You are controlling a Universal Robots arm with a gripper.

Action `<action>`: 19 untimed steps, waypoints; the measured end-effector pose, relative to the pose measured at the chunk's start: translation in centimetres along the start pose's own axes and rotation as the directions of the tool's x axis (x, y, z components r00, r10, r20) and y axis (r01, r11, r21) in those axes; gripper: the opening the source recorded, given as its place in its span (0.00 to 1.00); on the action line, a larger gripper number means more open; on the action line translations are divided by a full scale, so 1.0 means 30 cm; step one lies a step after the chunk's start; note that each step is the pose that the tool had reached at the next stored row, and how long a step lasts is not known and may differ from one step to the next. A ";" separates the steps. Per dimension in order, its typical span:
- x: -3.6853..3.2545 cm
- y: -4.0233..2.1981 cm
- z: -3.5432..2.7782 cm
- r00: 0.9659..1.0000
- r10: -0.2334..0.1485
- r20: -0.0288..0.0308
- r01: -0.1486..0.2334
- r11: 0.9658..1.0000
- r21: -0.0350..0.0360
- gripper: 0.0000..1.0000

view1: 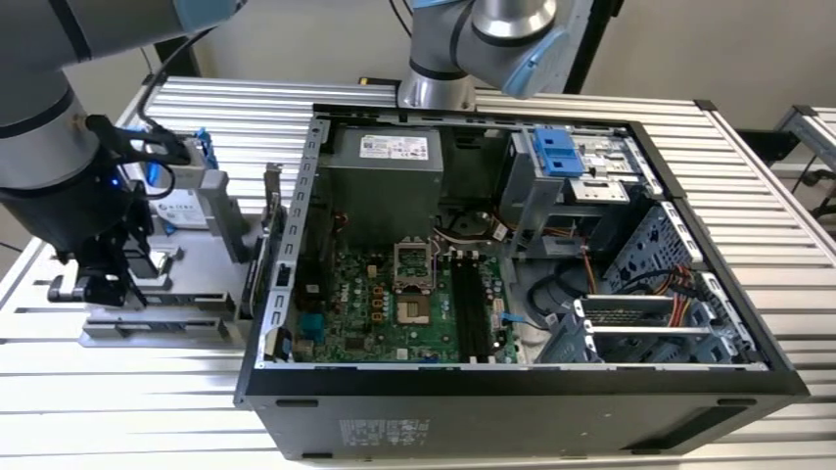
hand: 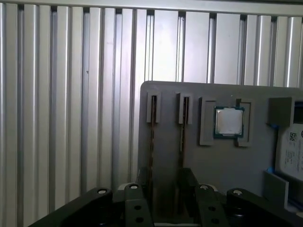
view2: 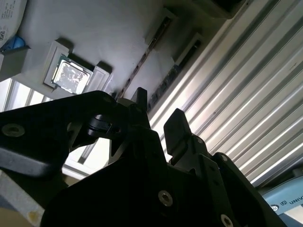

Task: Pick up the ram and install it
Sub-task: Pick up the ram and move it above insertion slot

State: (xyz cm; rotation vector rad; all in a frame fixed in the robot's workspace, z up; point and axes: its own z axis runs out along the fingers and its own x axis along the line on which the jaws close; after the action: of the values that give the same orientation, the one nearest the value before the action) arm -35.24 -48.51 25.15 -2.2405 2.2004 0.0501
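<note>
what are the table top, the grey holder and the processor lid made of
Table top: looks like bare aluminium, ribbed profiles with a dull metallic sheen. Grey holder: matte, uniform grey, probably plastic, though painted metal is possible. Processor lid: silver metal, faintly reflective, with a green rim.

No print is legible: a white label (view1: pixel 394 147) sits on the power supply (view1: pixel 386 191), a grey sticker (view1: pixel 386 431) on the computer case (view1: pixel 549 406), and a printed label (hand: pixel 289 142) on the hard drive (hand: pixel 298 172).

The ram (hand: pixel 152 137) is a long, thin stick. It stands on its edge in a grey holder (hand: pixel 213 161), next to a second stick (hand: pixel 182 132).
</note>
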 end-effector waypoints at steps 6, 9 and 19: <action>0.007 0.000 0.021 1.000 0.000 0.000 0.000 1.000 -0.002 1.00; 0.013 -0.001 0.031 1.000 0.000 0.000 0.000 1.000 -0.004 1.00; 0.025 -0.001 0.073 1.000 0.002 0.000 -0.002 1.000 -0.007 1.00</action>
State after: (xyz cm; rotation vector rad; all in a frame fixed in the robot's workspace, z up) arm -35.23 -49.19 22.93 -2.2423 2.2060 0.0578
